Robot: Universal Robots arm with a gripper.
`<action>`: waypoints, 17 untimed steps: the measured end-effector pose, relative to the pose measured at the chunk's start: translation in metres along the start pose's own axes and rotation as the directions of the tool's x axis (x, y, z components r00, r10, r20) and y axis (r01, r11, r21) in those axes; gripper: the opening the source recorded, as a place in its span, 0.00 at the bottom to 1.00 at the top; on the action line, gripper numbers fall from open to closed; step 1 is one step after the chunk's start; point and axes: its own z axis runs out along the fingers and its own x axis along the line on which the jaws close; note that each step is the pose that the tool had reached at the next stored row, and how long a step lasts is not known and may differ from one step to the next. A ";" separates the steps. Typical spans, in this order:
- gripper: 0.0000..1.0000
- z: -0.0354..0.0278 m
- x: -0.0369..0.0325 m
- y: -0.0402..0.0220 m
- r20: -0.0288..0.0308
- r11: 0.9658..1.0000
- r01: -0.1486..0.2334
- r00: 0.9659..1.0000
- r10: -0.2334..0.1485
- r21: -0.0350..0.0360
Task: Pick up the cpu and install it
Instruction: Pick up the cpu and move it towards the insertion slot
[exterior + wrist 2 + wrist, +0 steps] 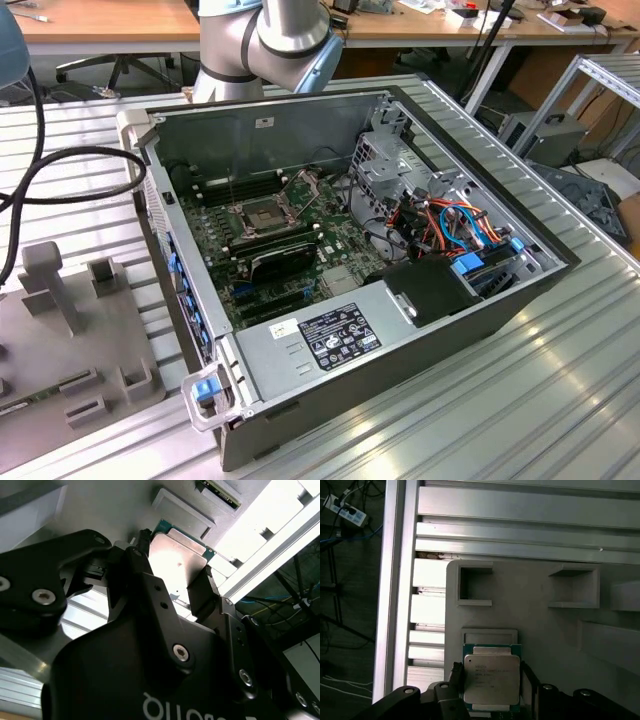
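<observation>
Clamping the cpu (491,680) from two opposite sides, your gripper (175,556) is holding the chip between its black fingers (455,672), which are pressing against its edges in both wrist views. You are looking at a small flat square with a dull silver-grey metal lid carrying faint print, and a thin green board rim is peeking out around that lid. Bright light is glaring off the metal in the second wrist view. The chip is sitting level over a shallow framed seat (490,636) in a pale grey fixture plate (545,640), near two square pockets (475,585) in that plate. You cannot tell whether it is resting in the seat or hanging just clear of it. The wrist is pointing straight down at the plate, which is lying on a ribbed aluminium table (520,510). In the exterior view your arm's silver-and-blue joint (285,35) is standing behind an open computer case (450,330), whose green motherboard (300,265) is showing a dark socket (262,213) with a metal frame.
</observation>
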 end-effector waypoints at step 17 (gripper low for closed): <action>0.55 -0.0163 0.0002 0.0004 0.000 1.000 0.000 1.000 0.000 -0.001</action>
